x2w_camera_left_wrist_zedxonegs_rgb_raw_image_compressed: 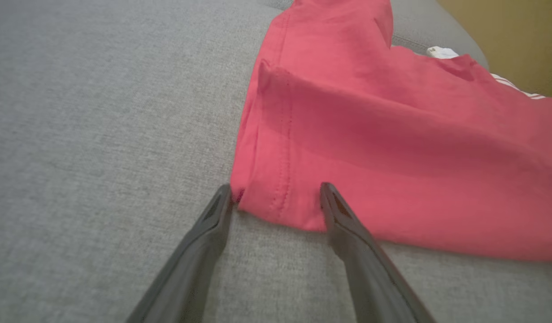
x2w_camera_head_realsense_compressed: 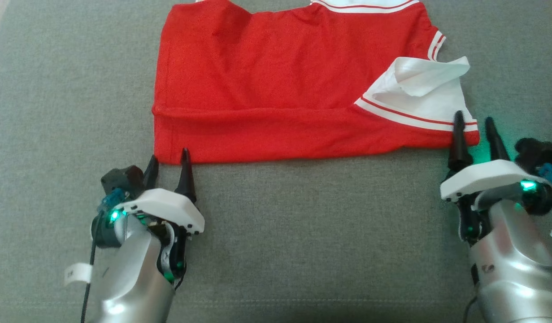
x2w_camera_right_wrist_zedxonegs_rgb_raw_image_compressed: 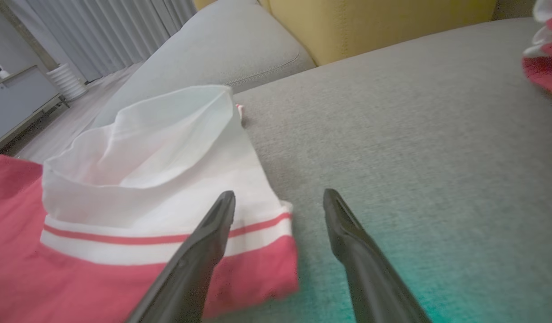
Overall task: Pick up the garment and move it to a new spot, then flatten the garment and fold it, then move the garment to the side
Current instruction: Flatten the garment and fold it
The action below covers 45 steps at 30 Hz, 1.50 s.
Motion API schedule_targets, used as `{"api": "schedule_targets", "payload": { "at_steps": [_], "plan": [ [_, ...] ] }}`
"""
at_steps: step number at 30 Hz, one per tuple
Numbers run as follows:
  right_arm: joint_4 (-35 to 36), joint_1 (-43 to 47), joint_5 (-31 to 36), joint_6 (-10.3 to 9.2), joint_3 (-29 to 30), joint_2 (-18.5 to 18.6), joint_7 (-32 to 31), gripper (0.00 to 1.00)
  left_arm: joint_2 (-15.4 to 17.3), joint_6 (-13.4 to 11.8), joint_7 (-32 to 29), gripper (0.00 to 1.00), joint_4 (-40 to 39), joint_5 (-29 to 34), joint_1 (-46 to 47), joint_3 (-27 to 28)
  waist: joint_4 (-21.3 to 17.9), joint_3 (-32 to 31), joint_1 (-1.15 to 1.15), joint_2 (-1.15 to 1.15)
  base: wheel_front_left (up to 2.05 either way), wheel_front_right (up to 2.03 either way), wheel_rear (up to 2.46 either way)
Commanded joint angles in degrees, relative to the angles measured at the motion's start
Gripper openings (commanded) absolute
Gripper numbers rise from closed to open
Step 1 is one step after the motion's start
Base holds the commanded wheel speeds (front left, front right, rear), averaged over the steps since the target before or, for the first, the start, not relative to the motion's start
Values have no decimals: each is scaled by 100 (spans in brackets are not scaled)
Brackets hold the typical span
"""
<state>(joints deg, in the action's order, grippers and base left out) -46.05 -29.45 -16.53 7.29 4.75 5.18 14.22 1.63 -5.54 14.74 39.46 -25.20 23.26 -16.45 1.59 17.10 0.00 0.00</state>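
1. The grey sofa seat (x2w_camera_head_realsense_compressed: pixel 302 233) carries the garment.
2. The red, white-trimmed garment (x2w_camera_head_realsense_compressed: pixel 276 80) lies folded across its far middle.
3. The left tool (x2w_camera_head_realsense_compressed: pixel 169 154) is spread and empty at the garment's near-left corner. The right tool (x2w_camera_head_realsense_compressed: pixel 473 116) is likewise spread and empty, at the near-right corner.

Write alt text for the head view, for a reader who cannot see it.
A red fabric shirt with white red-striped trim lies partly folded on a grey woven cushion. The open left tool sits at its near left corner and the open right tool at its near right corner, neither gripping it.
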Motion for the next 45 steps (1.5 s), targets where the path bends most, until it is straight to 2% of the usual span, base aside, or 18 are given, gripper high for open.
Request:
{"api": "schedule_targets", "payload": {
  "at_steps": [1, 4, 10, 11, 12, 13, 14, 20, 28, 32, 33, 34, 35, 36, 41, 45],
  "plan": [
    [158, -49, 94, 20, -173, -60, 75, 100, 125, -26, 26, 100, 9, -65, 104, 97, 6, 19, 0, 0, 0, 0, 0],
    [31, -25, 229, 20, -186, -49, 72, 100, 125, -45, 26, 100, 254, -129, 199, 22, 17, 58, 0, 0, 0, 0, 0],
    [-371, -72, 603, 20, -215, -30, -87, 100, 125, 86, 26, 100, 928, -341, 392, -347, 47, 41, 0, 0, 0, 0, 0],
    [-425, -76, 647, 20, -227, -30, -124, 85, 125, 113, 26, 100, 1030, -379, 414, -418, 52, 35, 0, 0, 0, 0, 0],
    [-464, -82, 664, 20, -227, -34, -138, 61, 125, 153, 26, 98, 1120, -439, 435, -479, 55, 27, 0, 0, 0, 0, 0],
    [-503, -87, 685, 20, -244, -36, -160, 8, 125, 183, 26, 35, 1210, -478, 464, -549, 56, 20, 0, 0, 0, 0, 0],
    [-531, -93, 696, 20, -251, -36, -161, 0, 125, 216, 26, 0, 1283, -505, 494, -615, 57, 7, 0, 0, 0, 0, 0],
    [-659, -21, 614, 20, -247, -40, -78, 0, 125, 267, 26, 0, 1480, -647, 510, -761, 71, -296, 0, 0, 0, 0, 0],
    [-706, 454, 370, 20, -196, -43, 3, 0, 141, 88, 26, 0, 1195, -487, -40, -216, 50, -998, 0, 0, 0, 0, 0],
    [-570, 769, 246, 20, -308, 4, -18, 0, 151, 80, 26, 0, 1043, -316, -421, -4, 34, -1176, 0, 0, 0, 0, 0],
    [-512, 809, 204, 20, -320, 14, -37, 9, 157, 65, 26, 0, 1008, -267, -465, 39, 29, -1167, 0, 0, 0, 0, 0],
    [-449, 832, 171, 20, -324, 30, -57, 43, 158, 54, 26, 28, 964, -214, -484, 74, 29, -1143, 0, 0, 0, 0, 0],
    [-380, 829, 149, 20, -316, 51, -75, 100, 158, 39, 26, 93, 902, -150, -473, 100, 33, -1110, 0, 0, 0, 0, 0],
    [-296, 798, 177, 20, -314, 91, -78, 100, 164, 21, 26, 100, 825, -71, -428, 113, 41, -1053, 0, 0, 0, 0, 0],
    [174, 310, 370, 20, -353, 188, -191, 100, 341, 104, 26, 100, 554, 313, 256, 104, 100, -690, 0, 0, 0, 0, 0],
    [475, -382, 489, 20, -598, 251, -490, 100, 666, 302, -196, 100, 752, 557, 1255, -55, 118, -320, 0, 0, 0, 0, 0]
  ]
}}
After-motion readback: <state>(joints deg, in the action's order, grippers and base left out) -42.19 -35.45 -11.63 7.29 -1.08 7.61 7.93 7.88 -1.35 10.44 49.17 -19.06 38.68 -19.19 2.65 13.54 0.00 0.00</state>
